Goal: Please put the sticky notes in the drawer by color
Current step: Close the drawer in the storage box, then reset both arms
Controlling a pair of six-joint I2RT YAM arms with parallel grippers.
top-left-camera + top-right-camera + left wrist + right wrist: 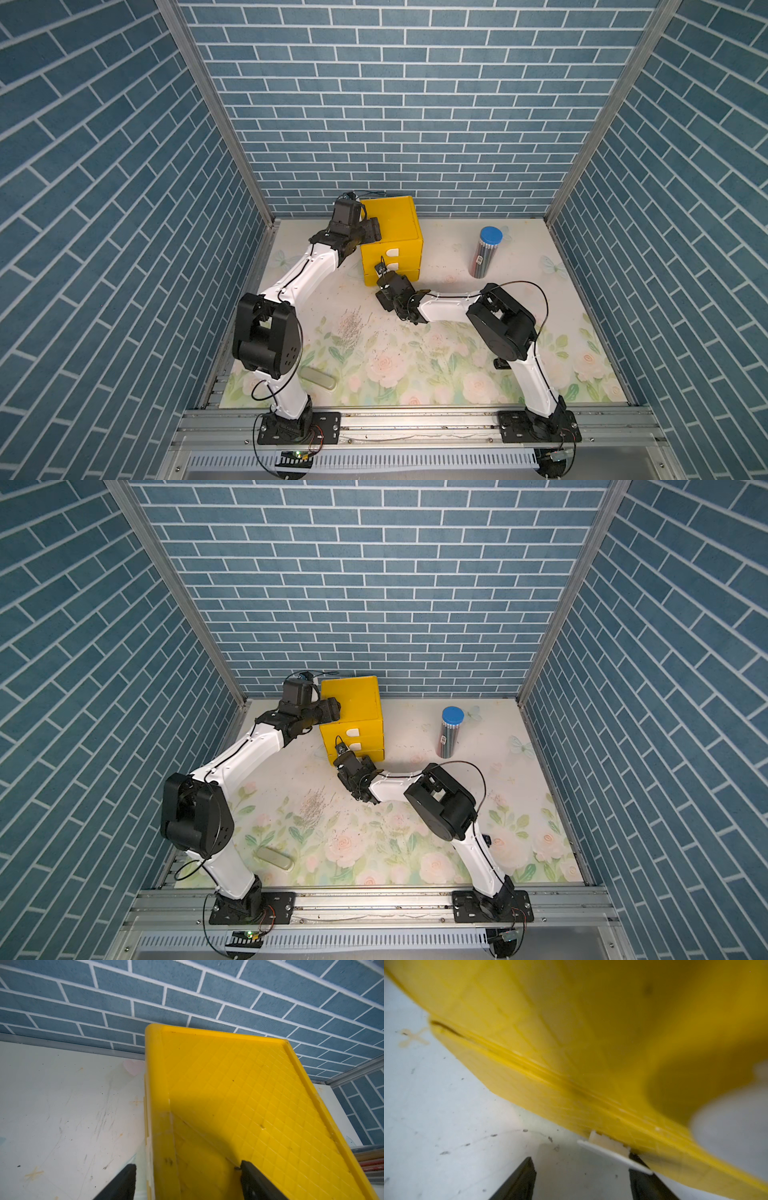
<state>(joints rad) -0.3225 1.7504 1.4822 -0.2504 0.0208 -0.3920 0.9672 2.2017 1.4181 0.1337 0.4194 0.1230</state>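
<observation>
**Step in hand (judged).** The work stood at the bottom drawer, late in the sorting. No sticky notes were visible on the table (pixel 449 262) in any view. They were presumably inside the yellow three-drawer cabinet (pixel 392 224), which stood at the upper centre of both top views, against the back wall. No drawer interior was shown, so this could not be confirmed.

**Right gripper** (pixel 581 1157). Fingers were spread and grasped nothing. The white tab handle (pixel 612 1152) of the bottom drawer lay against one fingertip and was not clamped.

**Left gripper** (pixel 187 1164). Fingers were spread and straddled the cabinet's top edge. One finger was over the top panel and the other was beside the side wall, with a sliver of gap showing. Whether it pressed on the cabinet could not be told.

**Next move (judged).** Verify that the bottom drawer sits flush and push its front if it does not. Then withdraw both arms without snagging the tab or shifting the cabinet.

**View differences.**
- **Top views:** these showed the two upper tabs (pixel 392 252), the standing pencil tube (pixel 484 257) at upper right and the grey-green case (pixel 319 377) at lower left.
- **Right wrist view:** this alone showed the bottom tab, which the gripper hid from above. Its blur left a dark seam unresolved, so flush or ajar could not be told.
- **Left wrist view:** this alone showed the embossed top panel.
</observation>
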